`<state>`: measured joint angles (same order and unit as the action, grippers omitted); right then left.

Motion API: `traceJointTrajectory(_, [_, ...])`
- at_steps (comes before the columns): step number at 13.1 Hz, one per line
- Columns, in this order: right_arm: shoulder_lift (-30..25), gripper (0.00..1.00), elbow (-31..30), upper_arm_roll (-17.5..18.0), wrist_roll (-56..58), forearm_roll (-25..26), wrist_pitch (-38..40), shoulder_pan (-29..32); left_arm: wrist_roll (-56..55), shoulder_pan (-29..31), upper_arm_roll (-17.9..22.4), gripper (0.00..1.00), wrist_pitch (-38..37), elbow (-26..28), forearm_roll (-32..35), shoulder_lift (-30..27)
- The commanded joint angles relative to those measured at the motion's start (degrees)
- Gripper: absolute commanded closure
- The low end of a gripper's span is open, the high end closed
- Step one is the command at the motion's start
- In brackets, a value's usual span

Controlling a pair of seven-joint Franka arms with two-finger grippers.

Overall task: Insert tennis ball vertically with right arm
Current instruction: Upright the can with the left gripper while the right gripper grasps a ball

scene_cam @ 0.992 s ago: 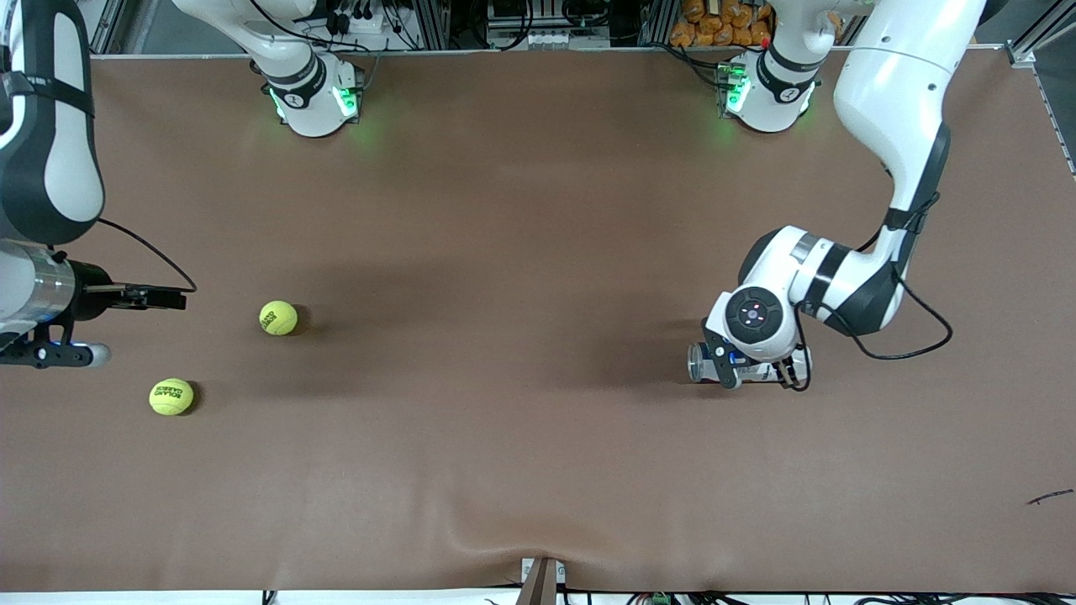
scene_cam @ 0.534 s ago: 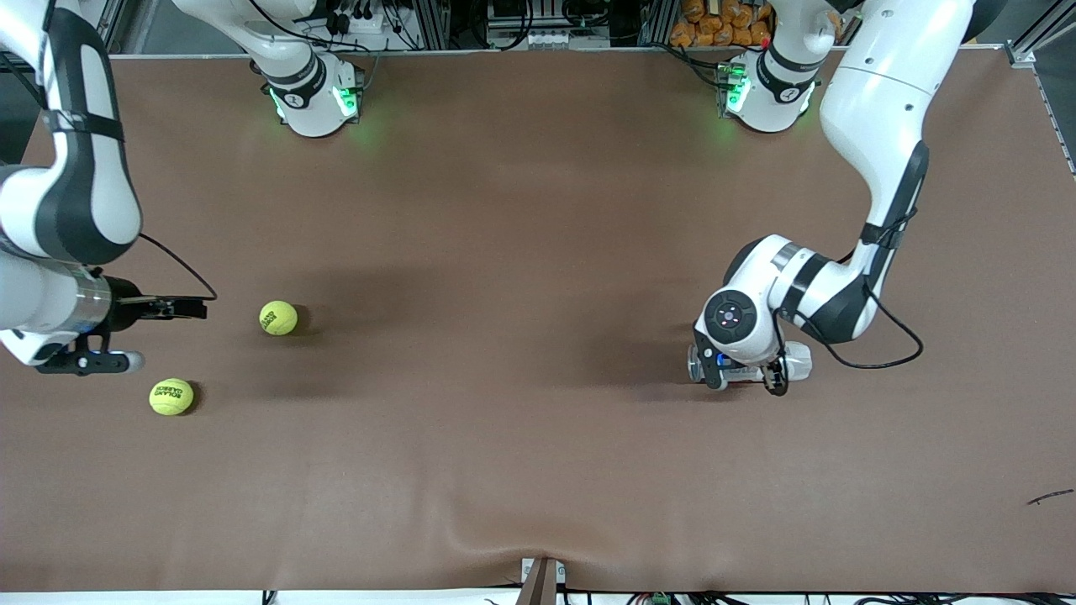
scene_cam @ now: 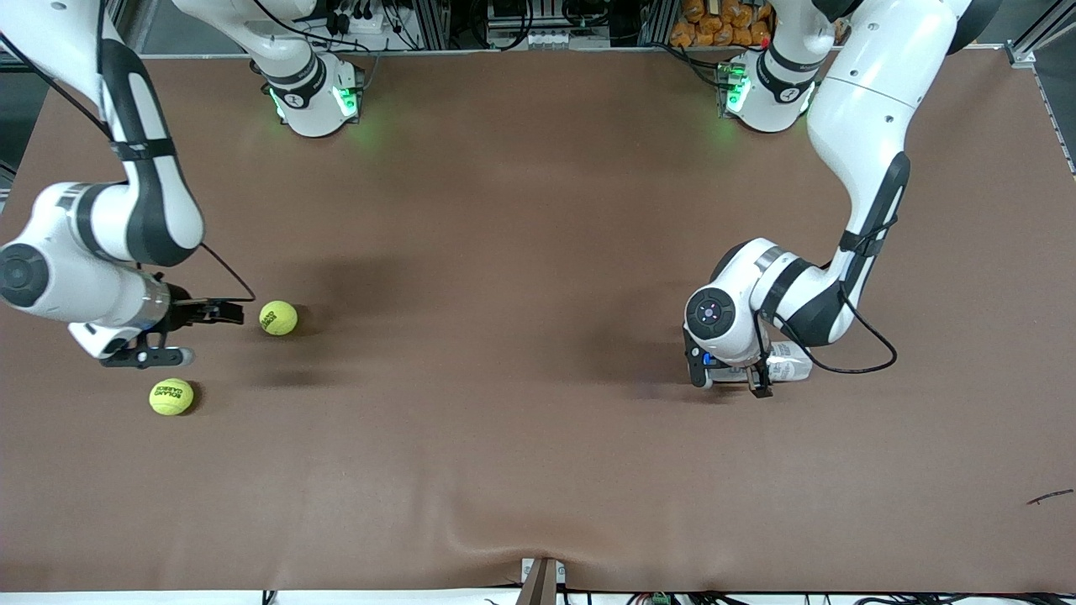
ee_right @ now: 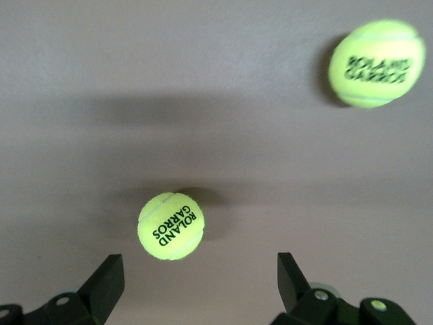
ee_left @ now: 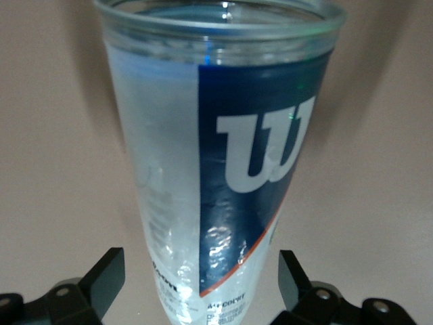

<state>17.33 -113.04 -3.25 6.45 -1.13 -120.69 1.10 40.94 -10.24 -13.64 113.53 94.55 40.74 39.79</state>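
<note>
A brown surface [scene_cam: 538,210] fills the front view, rippled near six o'clock. A small dark scrap [scene_cam: 1051,497] lies toward four o'clock, with orange packets [scene_cam: 714,21] at one o'clock.

Yellow balls, blue-labelled can, brown table

Both tennis balls [scene_cam: 278,318] [scene_cam: 171,397] are yellow-green with black lettering; the clear can [ee_left: 223,156] wears a navy label with a white W; the table [scene_cam: 521,277] is plain brown.
</note>
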Motion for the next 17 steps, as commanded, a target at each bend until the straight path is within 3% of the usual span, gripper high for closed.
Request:
traceJointTrajectory(1, [-2.13, 0.00, -5.34, 0.09, 0.76, 0.08, -3.13, -2.67, 0.72, -0.13, 0.10, 0.00, 0.56, -0.68, 1.44, 1.07])
traceJointTrajectory(8, [0.51, 0.00, -7.99, 0.00, 12.96, 1.57, -10.26, -3.83, 0.28, -0.04, 0.19, 0.00, 1.00, -0.86, 3.29, 2.57])
traceJointTrajectory(13, [4.46, 0.00, -8.08, 0.09, 13.33, 1.57, -12.55, -3.83, 0.72, 0.04, 0.19, 0.00, 2.05, -0.77, 3.82, 2.92])
traceJointTrajectory(17, [6.66, 0.00, -7.90, 0.09, 13.24, 1.49, -13.78, -3.39, 0.80, 0.04, 0.10, 0.15, 2.66, -0.77, 4.26, 3.19])
